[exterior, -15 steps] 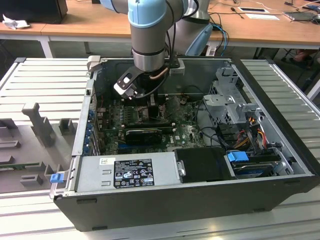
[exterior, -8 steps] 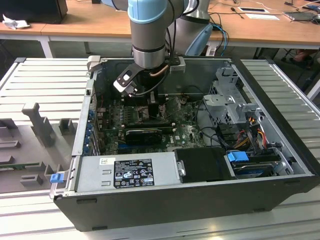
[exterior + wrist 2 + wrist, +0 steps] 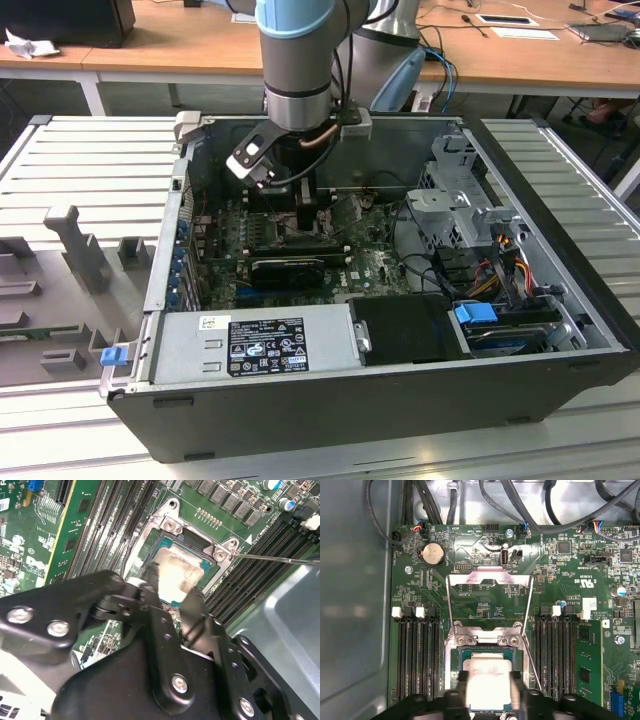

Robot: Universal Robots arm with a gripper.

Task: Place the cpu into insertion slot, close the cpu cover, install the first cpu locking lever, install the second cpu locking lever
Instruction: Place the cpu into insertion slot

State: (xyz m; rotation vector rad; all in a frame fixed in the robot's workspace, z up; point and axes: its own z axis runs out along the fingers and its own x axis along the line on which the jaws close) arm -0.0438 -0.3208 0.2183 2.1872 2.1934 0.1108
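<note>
The pincer [image 3: 489, 700] is wide open over the cpu [image 3: 487, 672], which lies right below it in the insertion slot [image 3: 485, 652], while the cpu cover [image 3: 489, 576] is standing flipped open just beyond, leaving that slot exposed.

In the exterior view the arm [image 3: 297, 45] hangs in from 12 o'clock. Its grey-and-blue wrist [image 3: 297, 105] is near vertical, and a camera mount juts toward 8 o'clock. Below it the black pincer [image 3: 305, 200] points toward 6 o'clock. In both wrist views its two fingers [image 3: 193, 607] [image 3: 519, 692] stand apart over the cpu [image 3: 487, 680].
</note>
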